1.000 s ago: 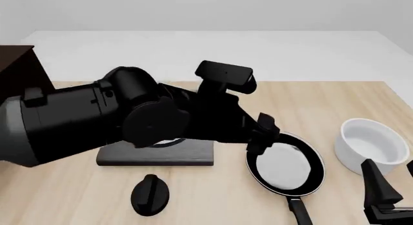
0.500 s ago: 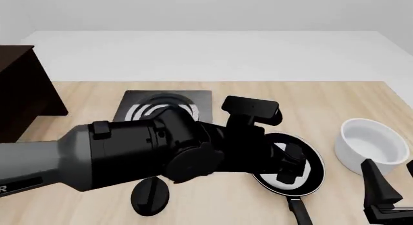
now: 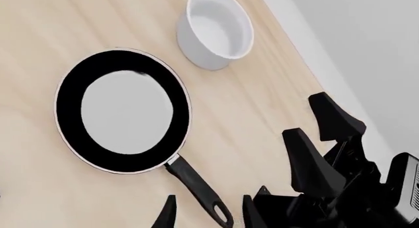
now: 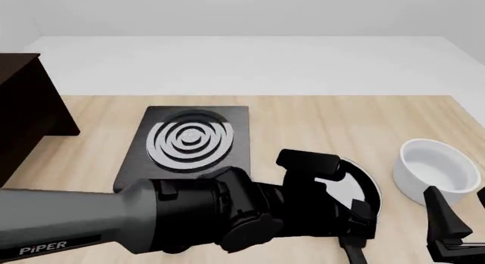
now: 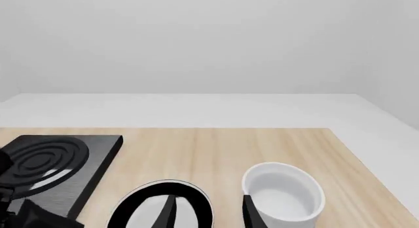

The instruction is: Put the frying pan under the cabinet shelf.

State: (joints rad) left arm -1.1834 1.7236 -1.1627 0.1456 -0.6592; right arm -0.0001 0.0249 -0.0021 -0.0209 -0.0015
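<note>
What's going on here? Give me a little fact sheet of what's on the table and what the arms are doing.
frying pan: flat on the table, handle free
left gripper: open, poised at the pan's handle
right gripper: open, idle near the white bowl
ringed black plate: left of the pan
cabinet: far left, pan not yet there

The left arm stretches low and nearly level, forearm grey, wrist black, its wrist camera block on top. The left tool (image 3: pixel 203 213) points forward and down, fingers parted. The right tool (image 4: pixel 447 230) stands beside it, well apart, fingers upright and spread.
</note>
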